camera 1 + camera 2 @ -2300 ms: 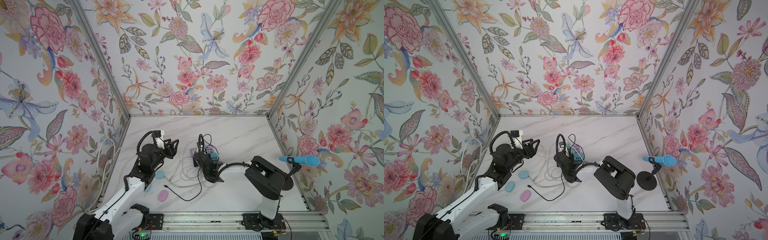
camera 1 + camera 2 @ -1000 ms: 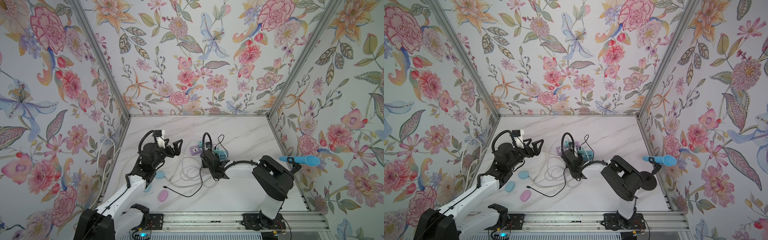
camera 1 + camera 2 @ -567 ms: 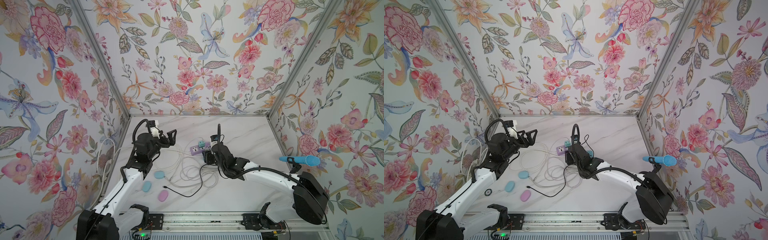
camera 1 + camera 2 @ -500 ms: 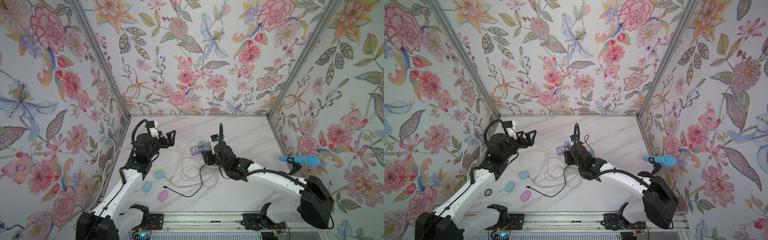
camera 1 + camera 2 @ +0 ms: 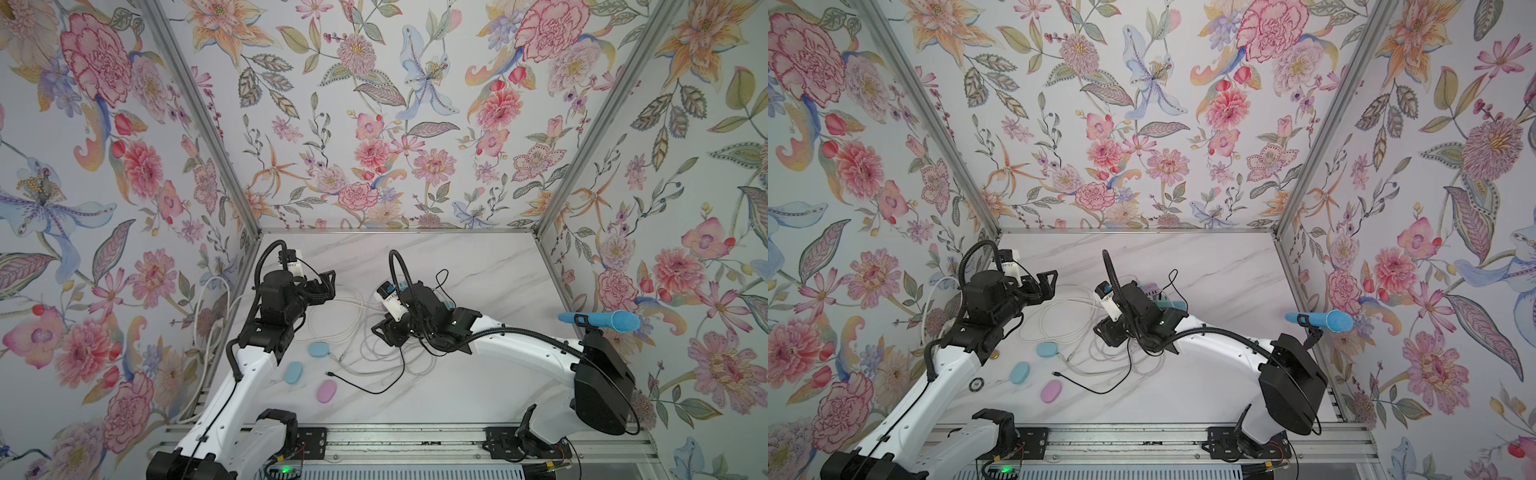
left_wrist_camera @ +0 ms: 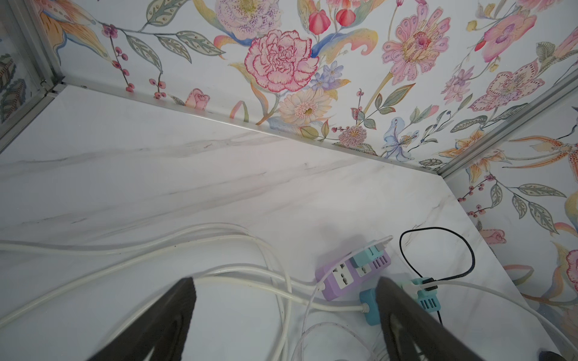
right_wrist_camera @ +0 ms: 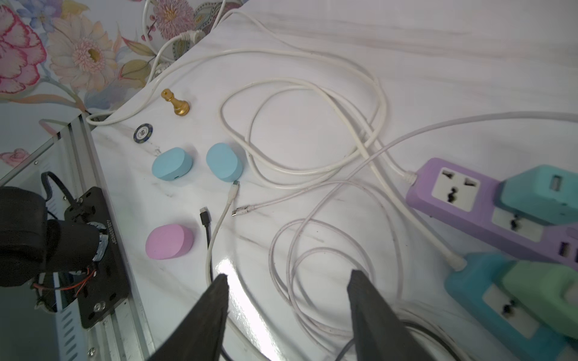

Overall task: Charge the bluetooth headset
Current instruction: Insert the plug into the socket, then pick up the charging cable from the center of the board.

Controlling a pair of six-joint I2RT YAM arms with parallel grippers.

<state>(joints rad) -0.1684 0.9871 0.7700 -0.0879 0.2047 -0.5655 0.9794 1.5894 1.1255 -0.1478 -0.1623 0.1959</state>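
We are looking at three closed oval earbud cases lying flat on the counter [image 5: 457, 257], at its near left part, in front of the left arm. The pink earbud case [image 5: 326, 391] is lying nearest the front rail, its long axis running front to back with a slight lean to the right. The left blue earbud case [image 5: 294, 372] is lying near it with much the same lean. The right blue earbud case [image 5: 319, 349] is sitting a little farther back, its long axis running left to right.

In the right wrist view, the black cable plug [image 7: 205, 216] is lying loose beside the pink earbud case, its tip pointing toward the two blue ones. The white cable plug [image 7: 235, 184] is pointing at the right blue earbud case and lying just beside it. We cannot tell whether they are touching.

The right gripper [image 7: 287, 309] is hovering over loops of thin white cable [image 7: 312, 250], jaws partly spread with nothing between them, apart from all three cases. The left gripper [image 6: 287, 312] is hanging above the thick white cords [image 6: 125, 250] farther back, jaws spread wide and empty, facing the purple power strip [image 6: 344, 278].
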